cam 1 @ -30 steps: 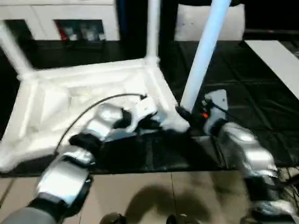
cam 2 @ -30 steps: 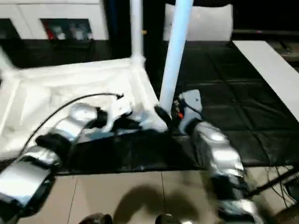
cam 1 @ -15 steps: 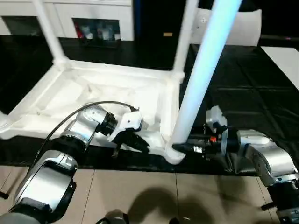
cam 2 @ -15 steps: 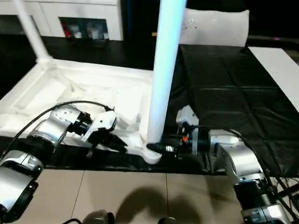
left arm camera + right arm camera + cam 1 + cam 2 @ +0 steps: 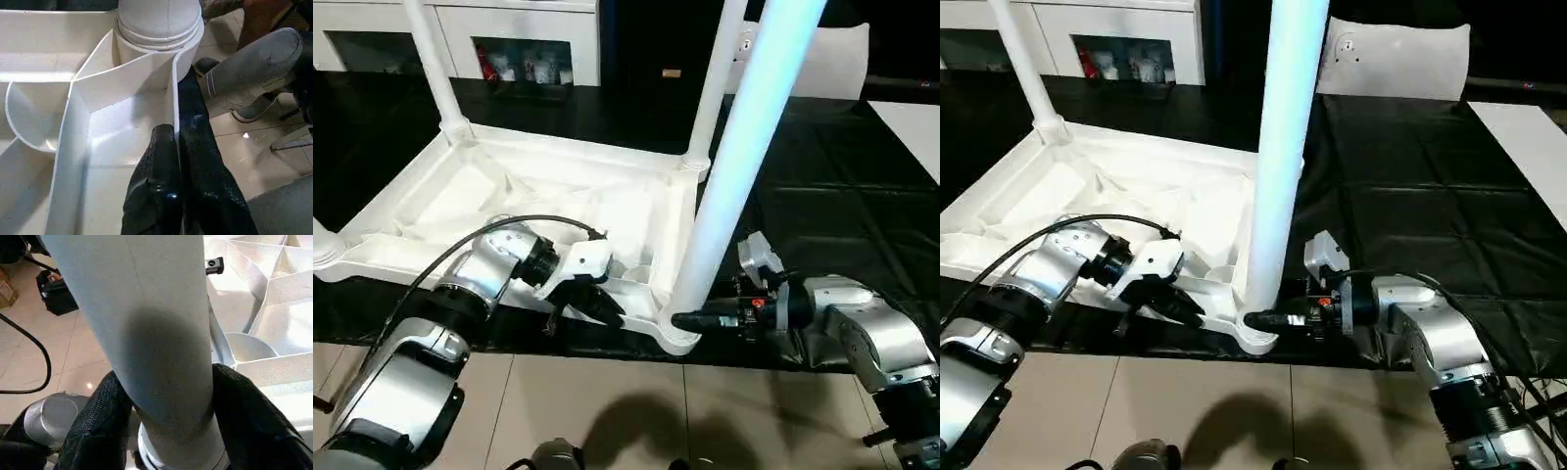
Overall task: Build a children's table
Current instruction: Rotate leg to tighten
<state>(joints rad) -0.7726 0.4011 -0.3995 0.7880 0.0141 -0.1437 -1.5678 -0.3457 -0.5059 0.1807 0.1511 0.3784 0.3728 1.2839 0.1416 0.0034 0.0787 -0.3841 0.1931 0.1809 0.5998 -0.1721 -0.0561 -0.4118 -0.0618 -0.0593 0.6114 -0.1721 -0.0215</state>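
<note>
The white tabletop [image 5: 509, 196] lies upside down on a black mat, ribs facing up. Four white legs stand in its corner sockets: far left [image 5: 435, 69], far right [image 5: 710, 98], near left and the near right one [image 5: 734, 186]. My left gripper [image 5: 607, 305] is shut on the thin front rim wall beside the near right socket; in the left wrist view the wall runs between its fingers [image 5: 164, 161]. My right gripper [image 5: 690, 320] reaches in from the right at the near right leg's base. In the right wrist view its fingers [image 5: 98, 416] press on both sides of that leg [image 5: 146, 308].
The black mat [image 5: 842, 196] ends at tiled floor [image 5: 607, 411] just in front. A white cabinet [image 5: 509, 20] stands behind, a white panel [image 5: 842, 59] at the back right, and a flat white board [image 5: 915, 117] at the right. A person's leg [image 5: 249, 73] stands close by.
The camera has shifted. My right gripper's fingers have closed in on the base of the near right leg. The left gripper keeps its hold on the rim.
</note>
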